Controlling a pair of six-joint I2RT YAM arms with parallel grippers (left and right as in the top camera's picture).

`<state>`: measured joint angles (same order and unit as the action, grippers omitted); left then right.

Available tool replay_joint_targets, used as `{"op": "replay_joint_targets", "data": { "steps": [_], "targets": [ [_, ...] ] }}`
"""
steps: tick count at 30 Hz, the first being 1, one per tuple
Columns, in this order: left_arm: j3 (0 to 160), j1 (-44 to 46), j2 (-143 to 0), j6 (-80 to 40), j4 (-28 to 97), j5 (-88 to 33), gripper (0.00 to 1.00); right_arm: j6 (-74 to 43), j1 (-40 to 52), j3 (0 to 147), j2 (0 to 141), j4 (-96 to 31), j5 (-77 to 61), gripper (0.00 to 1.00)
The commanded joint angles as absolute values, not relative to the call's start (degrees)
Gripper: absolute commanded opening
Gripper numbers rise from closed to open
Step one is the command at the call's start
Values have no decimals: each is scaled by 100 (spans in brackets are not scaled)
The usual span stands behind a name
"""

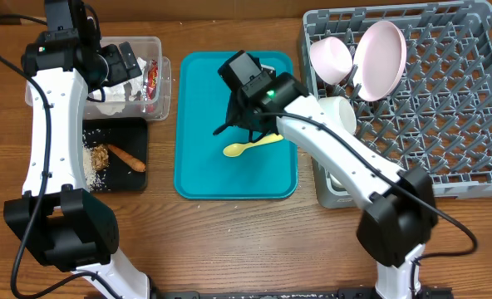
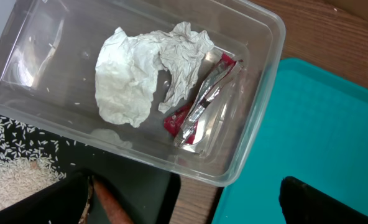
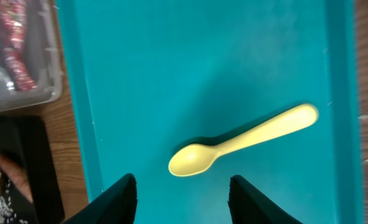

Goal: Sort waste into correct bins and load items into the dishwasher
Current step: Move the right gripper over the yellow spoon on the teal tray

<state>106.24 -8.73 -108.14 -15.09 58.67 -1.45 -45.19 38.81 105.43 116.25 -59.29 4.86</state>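
Observation:
The yellow spoon point(image 1: 250, 148) lies on the teal serving tray point(image 1: 198, 170). My right gripper point(image 1: 244, 124) hovers open just above it, and the spoon point(image 3: 240, 140) sits just ahead of the open fingers point(image 3: 181, 202). My left gripper point(image 1: 117, 62) is open and empty over the clear tub point(image 2: 258, 118), which holds crumpled white paper point(image 2: 140, 71) and the red foil wrapper point(image 2: 196, 109). The black tray point(image 1: 134, 133) holds the carrot-like stick point(image 1: 128, 158), the brown lump point(image 1: 99, 155) and rice point(image 2: 10, 155). The grey dish rack point(image 1: 454, 108) holds the pale-pink plate point(image 1: 381, 56), a pink bowl point(image 1: 331, 58) and a white cup point(image 1: 339, 112).
The teal tray sits between the bins on the left and the rack on the right. My right arm crosses the rack's left edge and hides part of it. Bare wooden table point(image 1: 229, 241) lies in front of the tray.

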Motion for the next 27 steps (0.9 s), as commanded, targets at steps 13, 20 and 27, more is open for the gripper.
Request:
{"op": "replay_joint_targets", "data": {
  "steps": [13,20,27],
  "targets": [
    [10742,-856,-10827,-1588,5846,-148,100,-5754,3922,10597,12728,-6300,-19,48],
    [10742,-856,-10827,-1588,5846,-148,100,-5902,3913,10265,12895,-5983,-14,47],
    [10742,-856,-10827,-1588,5848,-148,100,-6007,3883,9922,12903,-5398,-10,47]
  ]
}}
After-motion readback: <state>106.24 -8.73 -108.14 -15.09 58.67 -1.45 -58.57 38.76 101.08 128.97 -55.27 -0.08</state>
